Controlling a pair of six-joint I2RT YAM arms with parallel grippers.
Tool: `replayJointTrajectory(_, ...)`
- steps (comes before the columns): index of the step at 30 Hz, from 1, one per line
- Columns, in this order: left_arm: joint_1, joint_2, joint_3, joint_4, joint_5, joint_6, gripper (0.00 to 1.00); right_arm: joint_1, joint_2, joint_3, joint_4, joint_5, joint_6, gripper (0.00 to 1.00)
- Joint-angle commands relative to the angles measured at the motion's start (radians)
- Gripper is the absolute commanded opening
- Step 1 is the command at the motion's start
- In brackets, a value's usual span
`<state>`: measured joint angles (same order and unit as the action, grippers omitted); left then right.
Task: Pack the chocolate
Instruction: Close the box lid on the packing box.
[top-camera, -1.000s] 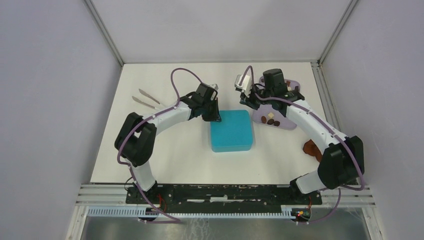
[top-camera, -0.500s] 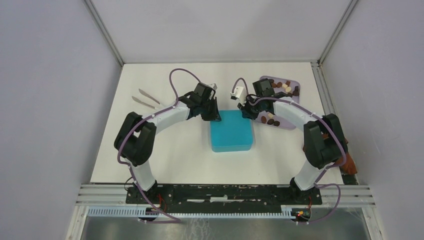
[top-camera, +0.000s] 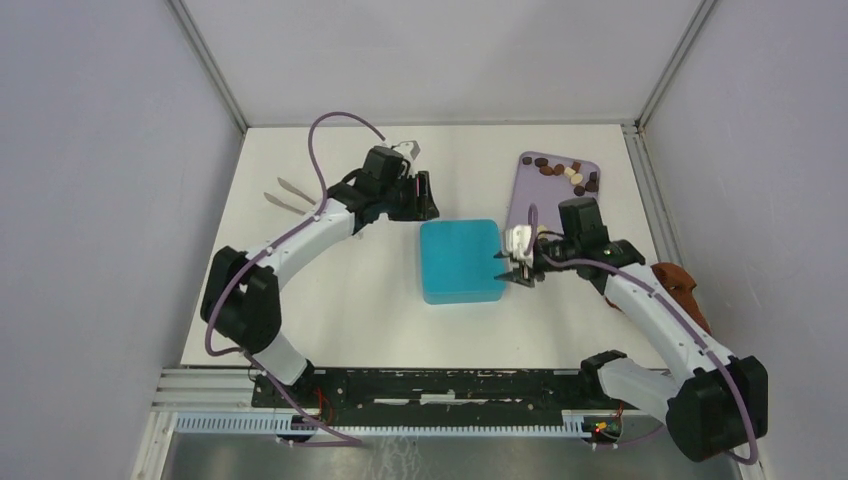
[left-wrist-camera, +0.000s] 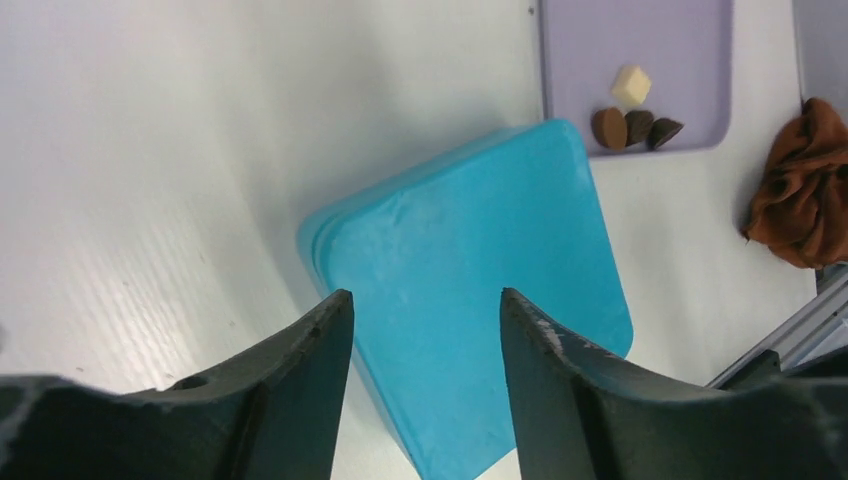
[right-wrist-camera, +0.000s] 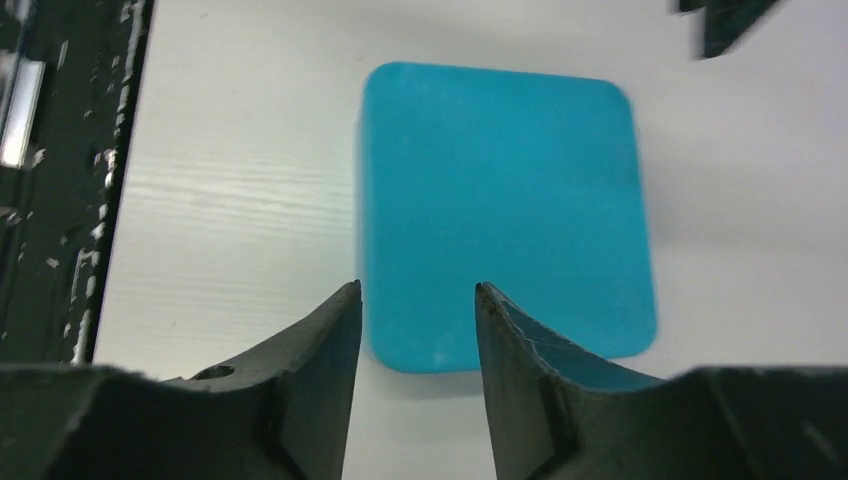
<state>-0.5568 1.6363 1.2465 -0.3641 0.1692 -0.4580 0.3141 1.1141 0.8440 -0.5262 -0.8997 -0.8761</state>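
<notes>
Top external view: the chocolate (top-camera: 565, 172) sits on the lilac tray (top-camera: 530, 195) right of the closed teal box (top-camera: 461, 262), with the left gripper (top-camera: 430, 200) and right gripper (top-camera: 509, 268) both spread and empty beside the box, so I judge its lid rim should be caught squarely and lifted level.

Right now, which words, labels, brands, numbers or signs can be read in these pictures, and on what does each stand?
No text can be read.
The box lid is plain teal, the tray plain purple; the chocolate shows no stamp at this size.
The black rail at the near edge bears pale marks, too small to tell if they are text.
</notes>
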Motion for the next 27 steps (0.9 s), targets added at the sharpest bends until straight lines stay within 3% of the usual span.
replayJointTrajectory(1, 0.080, -0.019, 0.060, 0.063, 0.060, 0.133, 0.65, 0.004, -0.057, -0.174, -0.053, -0.169, -0.392, 0.56)
replayJointTrajectory(5, 0.164, 0.061, 0.067, 0.152, 0.229, 0.128, 0.70, 0.005, -0.049, -0.232, -0.089, -0.150, -0.530, 0.57)
replayJointTrajectory(11, 0.210, 0.165, 0.079, 0.245, 0.335, 0.100, 0.70, 0.005, 0.027, -0.246, -0.103, -0.052, -0.599, 0.44)
replayJointTrajectory(27, 0.256, 0.247, 0.066, 0.314, 0.368, 0.077, 0.61, 0.008, 0.049, -0.280, -0.073, 0.031, -0.624, 0.42)
